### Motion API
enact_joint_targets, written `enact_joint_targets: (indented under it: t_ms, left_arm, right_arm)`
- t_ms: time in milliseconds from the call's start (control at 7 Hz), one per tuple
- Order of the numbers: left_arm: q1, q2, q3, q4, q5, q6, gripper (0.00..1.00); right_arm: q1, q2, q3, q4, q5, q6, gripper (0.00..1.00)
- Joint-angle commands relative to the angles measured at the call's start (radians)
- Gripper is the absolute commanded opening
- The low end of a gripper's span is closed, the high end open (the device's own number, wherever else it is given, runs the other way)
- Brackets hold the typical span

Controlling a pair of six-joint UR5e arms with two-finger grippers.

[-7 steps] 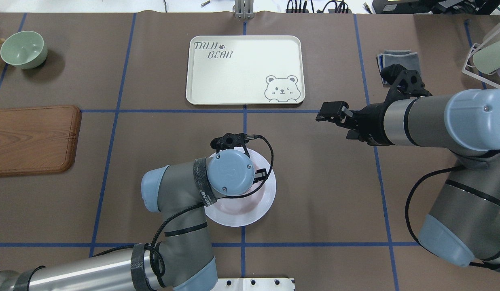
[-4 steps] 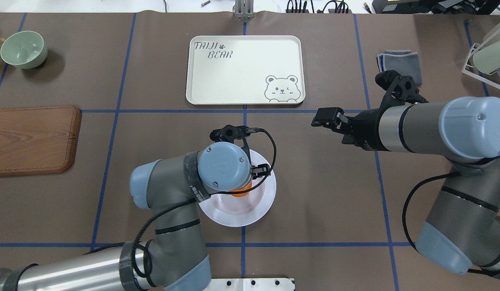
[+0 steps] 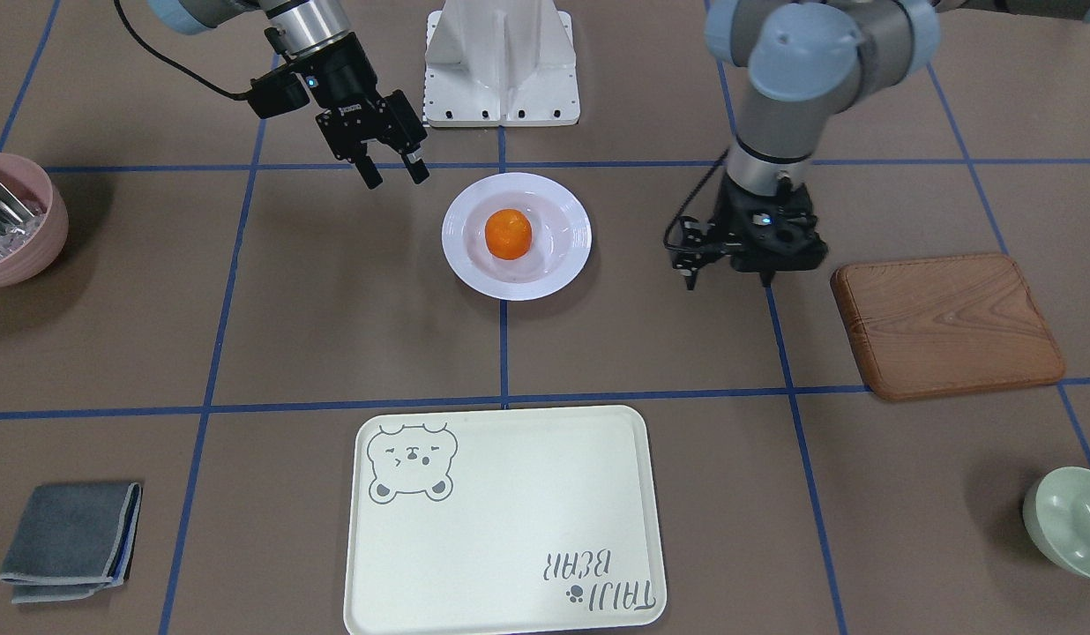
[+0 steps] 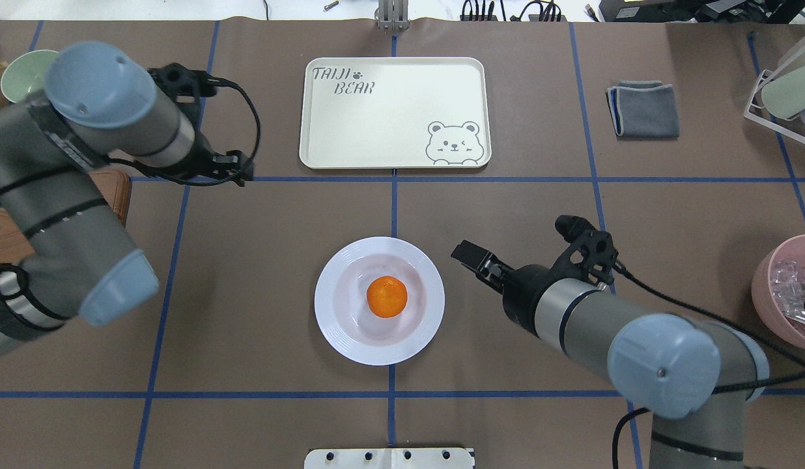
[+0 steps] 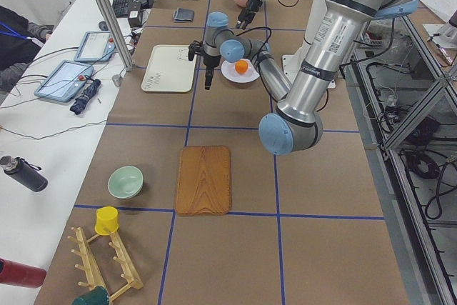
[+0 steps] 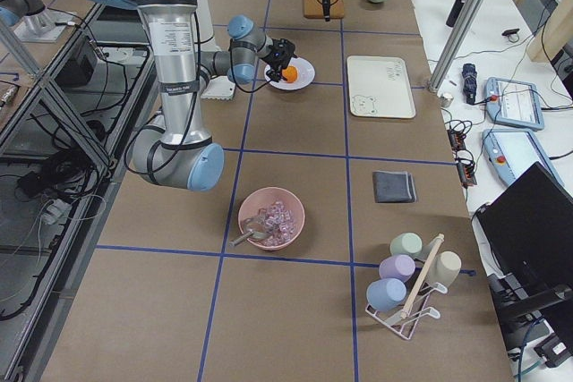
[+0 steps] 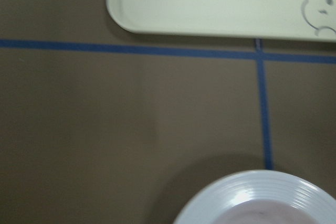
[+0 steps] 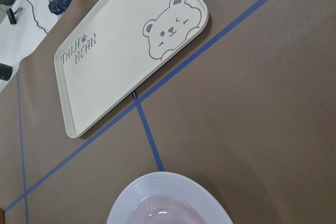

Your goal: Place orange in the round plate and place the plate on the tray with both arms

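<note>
The orange (image 4: pixel 386 296) lies in the sunken centre of the white round plate (image 4: pixel 329 311), which sits on the table mid-front. The cream tray (image 4: pixel 389 124) lies bare beyond it. My right gripper (image 3: pixel 393 174) hangs open and empty close to the plate's right side, fingers angled toward the rim. My left gripper (image 3: pixel 727 282) points straight down, open and empty, well off to the plate's left near the wooden board. Both wrist views show the tray (image 8: pixel 115 77) and only the plate rim (image 7: pixel 252 192).
A brown wooden board (image 3: pixel 946 324) and a pale green bowl (image 3: pixel 1070 520) lie on my left side. A pink bowl (image 3: pixel 16 220) holding utensils and a folded grey cloth (image 3: pixel 69 540) are on my right. A cup rack (image 4: pixel 783 91) stands far right.
The left arm has left the orange in the plate and swung away to the left and forward. The right arm has come down and in toward the plate's right rim.
</note>
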Motion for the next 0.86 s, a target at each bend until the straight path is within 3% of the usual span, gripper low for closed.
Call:
enact_joint_targets:
  t_ms: [0, 286, 429, 571, 714]
  left_arm:
    - [-0.225, 0.099, 0.076, 0.009, -0.138, 0.387, 0.98]
    - [-0.429, 0.171, 0.212, -0.046, -0.161, 0.669, 0.98]
    - [-0.543, 0.217, 0.282, -0.061, -0.343, 0.829, 0.98]
    - [-0.682, 0.258, 0.333, -0.043, -0.409, 1.055, 0.98]
    - [-0.746, 0.300, 0.371, -0.045, -0.417, 1.083, 0.98]
  right_arm:
    - [-0.117, -0.001, -0.012, 0.003, -0.128, 0.196, 0.98]
    - [-0.143, 0.015, -0.047, 0.017, -0.129, 0.324, 0.98]
    - [-0.151, 0.016, -0.087, 0.088, -0.137, 0.336, 0.98]
    - [-0.156, 0.016, -0.160, 0.179, -0.161, 0.338, 0.98]
    - [-0.159, 0.031, -0.193, 0.199, -0.164, 0.337, 0.99]
